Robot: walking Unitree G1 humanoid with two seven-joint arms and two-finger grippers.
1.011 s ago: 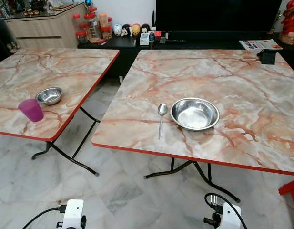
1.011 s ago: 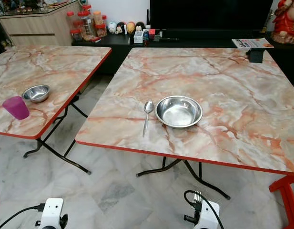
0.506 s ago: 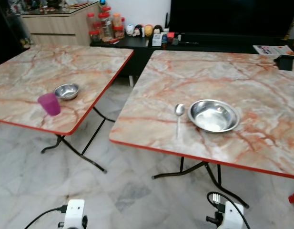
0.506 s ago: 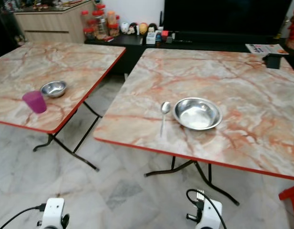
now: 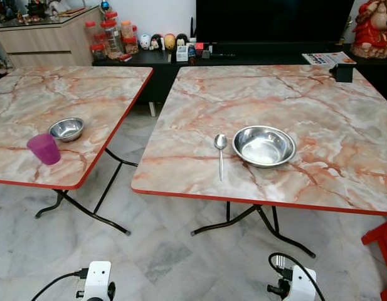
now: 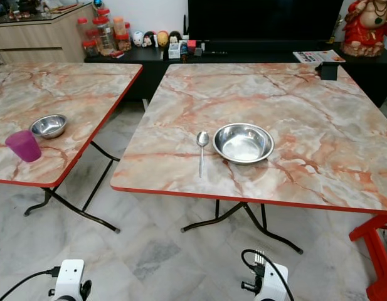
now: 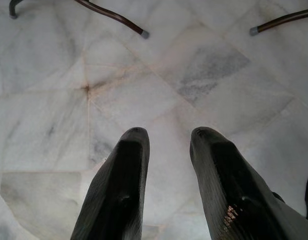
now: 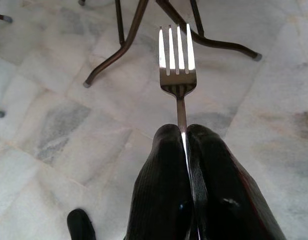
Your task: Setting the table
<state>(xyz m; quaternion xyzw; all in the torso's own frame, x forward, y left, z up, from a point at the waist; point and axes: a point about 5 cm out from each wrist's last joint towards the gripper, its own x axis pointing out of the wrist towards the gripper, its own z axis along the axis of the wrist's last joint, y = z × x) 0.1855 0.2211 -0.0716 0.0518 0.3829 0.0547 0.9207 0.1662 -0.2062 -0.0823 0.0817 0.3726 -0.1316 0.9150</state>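
Two marble-patterned folding tables with red edges stand side by side on a pale tiled floor. The right table (image 5: 318, 119) carries the place setting: a steel bowl (image 5: 264, 145) sits a little in from the near edge, toward the table's left half, and a spoon (image 5: 220, 152) lies just beside it on the side toward the table's left edge, its handle pointing at the near edge. The left table (image 5: 68, 94) holds a small steel bowl (image 5: 66, 128) and a purple cup (image 5: 44, 148) close together near its near edge.

Both arms hang low over the floor in front of the tables. The right gripper (image 8: 186, 131) is clamped on a fork (image 8: 177, 55), the handle pinched between the two black fingers and the tines sticking out ahead, over the floor and not yet at the table. The left gripper (image 7: 167, 139) has its fingers parted with nothing between them.

The fork looks like thin polished metal: light, rigid and not fragile, but smooth, so it could pivot or slide in a pinch this narrow. The hold along the handle seems sound, leaving the tines free. The bare spot on the bowl's side away from the spoon looks like the natural place for it.
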